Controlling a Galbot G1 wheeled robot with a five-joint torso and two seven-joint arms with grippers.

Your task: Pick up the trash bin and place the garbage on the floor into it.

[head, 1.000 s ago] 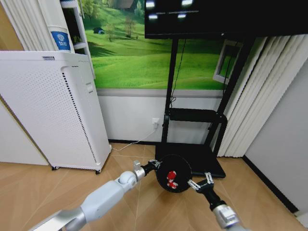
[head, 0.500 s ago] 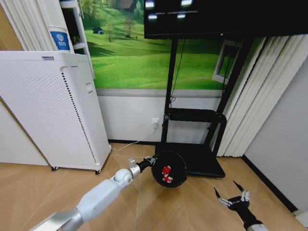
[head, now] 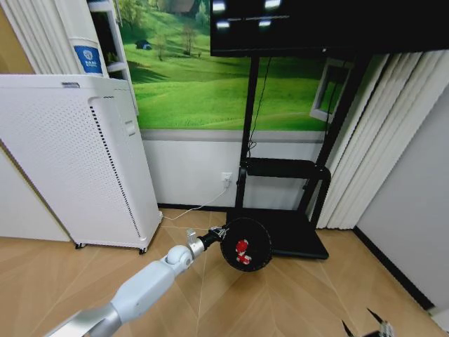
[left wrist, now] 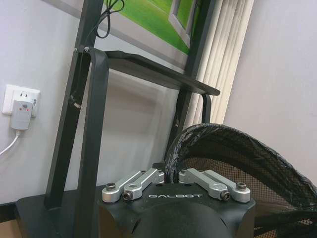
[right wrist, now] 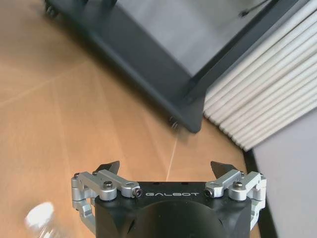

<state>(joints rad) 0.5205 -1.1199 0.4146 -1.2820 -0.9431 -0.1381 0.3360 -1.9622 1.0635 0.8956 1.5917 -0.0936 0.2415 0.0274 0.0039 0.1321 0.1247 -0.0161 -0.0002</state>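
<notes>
Jaws of left gripper are clamped on bin rim; red scrap is seen inside. Right gripper jaws are spread wide, mostly cut off in head view.

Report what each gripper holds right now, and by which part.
The left gripper holds the trash bin by its rim, lifted off the floor. The right gripper is open and holds nothing.
</notes>
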